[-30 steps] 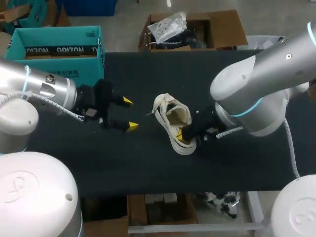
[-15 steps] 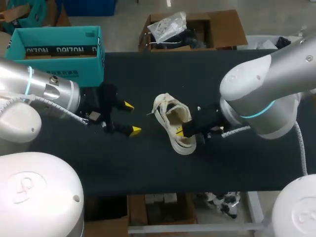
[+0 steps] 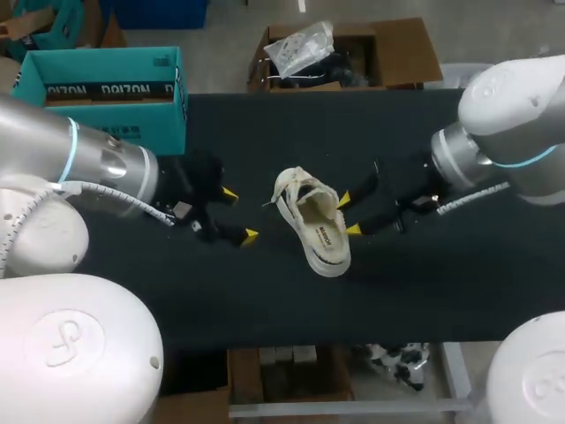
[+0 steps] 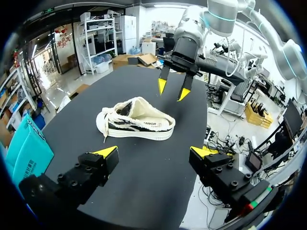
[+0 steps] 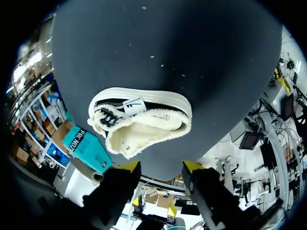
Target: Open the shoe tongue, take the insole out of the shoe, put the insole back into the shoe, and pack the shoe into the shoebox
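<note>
The white sneaker [image 3: 314, 221] sits on the black surface [image 3: 265, 300], well apart from the teal shoebox [image 3: 106, 88]. The left gripper [image 3: 238, 215] and right gripper [image 3: 350, 215] flank it, the left's fingers spread wide and the right's about half open, holding nothing. I'd judge the insole [image 3: 324, 236] step pending: 1 arm should steady the sneaker, the other reach inside.

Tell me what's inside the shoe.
The shoe holds a cream fleecy lining and what looks like its insole. The toe end is hidden under the tongue.
</note>
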### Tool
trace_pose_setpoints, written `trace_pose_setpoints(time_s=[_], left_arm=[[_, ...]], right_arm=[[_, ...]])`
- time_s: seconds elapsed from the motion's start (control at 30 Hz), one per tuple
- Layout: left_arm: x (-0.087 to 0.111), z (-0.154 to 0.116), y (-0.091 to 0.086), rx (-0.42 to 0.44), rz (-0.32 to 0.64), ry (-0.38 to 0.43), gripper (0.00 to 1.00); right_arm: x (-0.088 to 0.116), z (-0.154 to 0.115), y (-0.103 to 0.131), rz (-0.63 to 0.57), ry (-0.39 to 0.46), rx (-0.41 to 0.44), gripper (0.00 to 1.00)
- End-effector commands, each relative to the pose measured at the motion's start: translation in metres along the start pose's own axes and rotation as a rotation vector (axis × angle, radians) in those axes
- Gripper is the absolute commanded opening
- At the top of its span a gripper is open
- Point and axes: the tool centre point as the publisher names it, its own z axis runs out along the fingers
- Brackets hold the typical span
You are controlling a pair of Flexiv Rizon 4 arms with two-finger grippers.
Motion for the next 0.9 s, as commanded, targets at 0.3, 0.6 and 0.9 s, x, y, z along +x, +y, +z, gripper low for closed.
trace_pose_setpoints(time_s=[0.3, 0.6, 0.9], left_arm=[[0.009, 0.044, 0.011, -0.221, -0.417, -0.231, 1.0], [0.005, 0.046, 0.008, -0.242, -0.519, -0.261, 1.0], [0.005, 0.046, 0.008, -0.242, -0.519, -0.261, 1.0]], right_arm=[[-0.005, -0.064, 0.021, -0.259, -0.107, -0.102, 1.0], [-0.004, -0.085, 0.021, -0.477, -0.201, -0.098, 1.0], [-0.004, -0.085, 0.021, -0.477, -0.201, -0.098, 1.0]])
